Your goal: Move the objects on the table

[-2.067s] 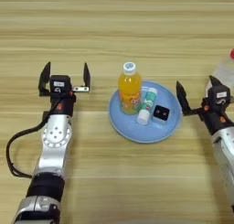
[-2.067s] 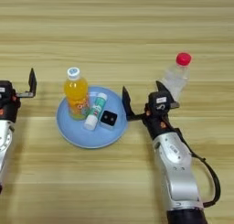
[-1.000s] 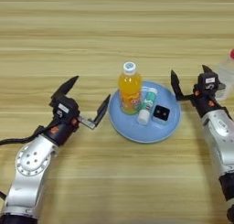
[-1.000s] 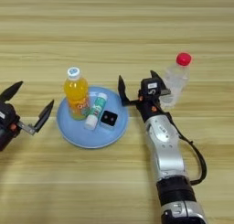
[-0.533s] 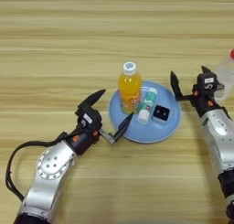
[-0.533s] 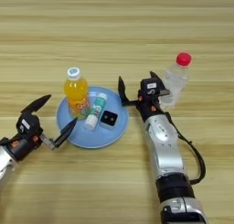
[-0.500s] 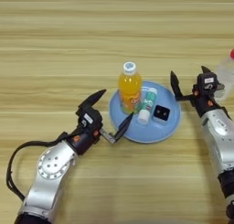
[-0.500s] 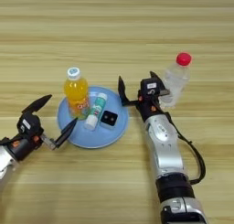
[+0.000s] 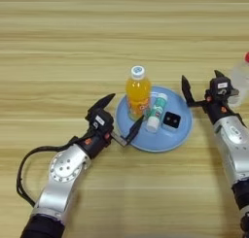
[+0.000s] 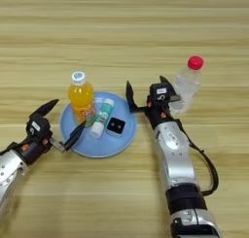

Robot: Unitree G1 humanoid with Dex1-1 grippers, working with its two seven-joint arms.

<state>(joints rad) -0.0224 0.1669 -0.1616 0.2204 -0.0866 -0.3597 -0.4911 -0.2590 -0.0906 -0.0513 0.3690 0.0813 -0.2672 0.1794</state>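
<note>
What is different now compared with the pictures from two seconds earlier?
The left pincer has swung from the far left toward the blue plate; its open fingers now reach the plate's left rim beside the orange-drink bottle. The right pincer shifted slightly, open. Nothing was grasped. The bottle, teal-and-white tube, black block and clear bottle stayed.

Left gripper (image 9: 121, 114), fingers spread wide, reaches in from the lower left, one fingertip over the near-left rim of the blue plate (image 9: 154, 141). Right gripper (image 10: 145, 90), fingers likewise apart, stands just beyond the plate's right edge, forearm running toward the lower right.
</note>
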